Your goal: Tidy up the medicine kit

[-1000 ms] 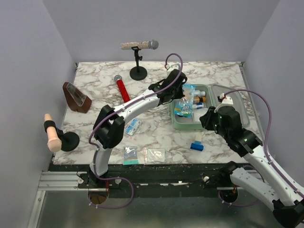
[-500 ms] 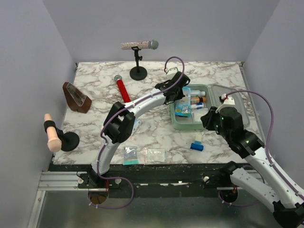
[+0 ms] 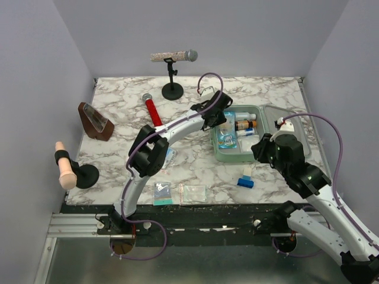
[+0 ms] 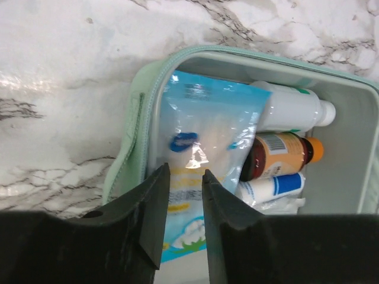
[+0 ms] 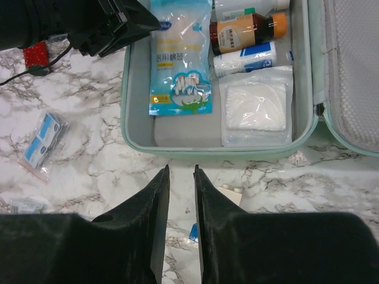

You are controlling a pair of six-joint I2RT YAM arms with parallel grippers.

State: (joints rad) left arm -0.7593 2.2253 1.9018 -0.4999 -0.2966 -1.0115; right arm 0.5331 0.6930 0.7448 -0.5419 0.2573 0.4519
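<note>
The mint-green medicine kit (image 3: 214, 148) lies open at the right of the table, its lid (image 3: 290, 115) flat to the right. Inside it lie a blue cotton-swab packet (image 4: 201, 136), a white bottle (image 4: 290, 106), a brown bottle (image 4: 278, 157), a blue-and-white tube (image 4: 272, 186) and a gauze pack (image 5: 257, 112). My left gripper (image 4: 186, 171) hovers over the kit's left part, above the packet, jaws slightly apart and empty; it also shows in the top view (image 3: 218, 115). My right gripper (image 5: 182, 171) is slightly open and empty over the table, just in front of the kit's near rim (image 5: 207, 151).
A small blue-and-white box (image 3: 246, 177) lies in front of the kit, beside my right fingers. A blue sachet (image 3: 167, 157) and two flat sachets (image 3: 177, 193) lie near the front edge. A red microphone (image 3: 153, 109), a stand microphone (image 3: 173, 59) and a brown wedge (image 3: 95, 121) are at the back left.
My left gripper lowered the blue packet into the kit and let it go. The packet now lies flat in the left part. The right arm has barely moved.
</note>
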